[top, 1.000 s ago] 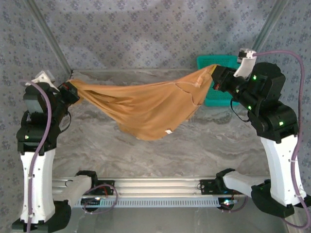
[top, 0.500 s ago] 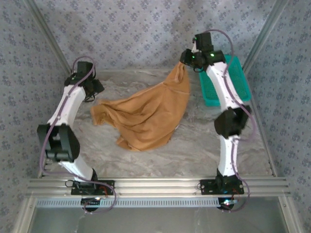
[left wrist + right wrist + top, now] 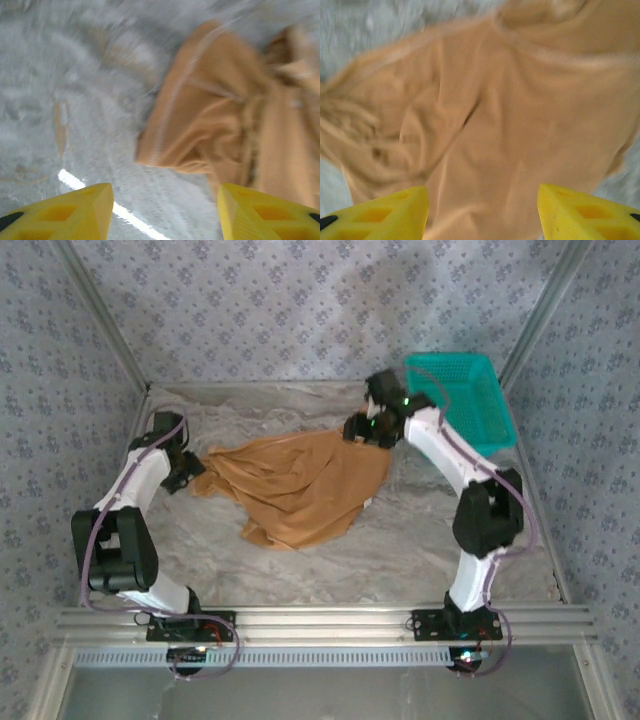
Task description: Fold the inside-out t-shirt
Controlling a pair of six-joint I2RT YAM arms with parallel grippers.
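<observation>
Right, big picture first: a grey marbled surface (image 3: 430,540), and the tan soft-cloth inside-out t-shirt (image 3: 300,485) lies crumpled across its middle, stretched left to right. Far right, near it, sits the teal plastic mesh basket (image 3: 465,400). At the shirt's left edge the left fingers (image 3: 65,210) are spread wide, empty. The right fingers (image 3: 590,210) are wide too, holding nothing, over the far-right cloth. Light, limp fabric, likely to sag, so pinch hems or shoulder seams.

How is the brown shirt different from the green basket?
The t-shirt is tan cloth, and the basket is teal mesh. The t-shirt lies crumpled and low, while the basket keeps a box shape with upright walls. The t-shirt sprawls mid-table, and the basket sits in the far right corner. Both rest on the table.
</observation>
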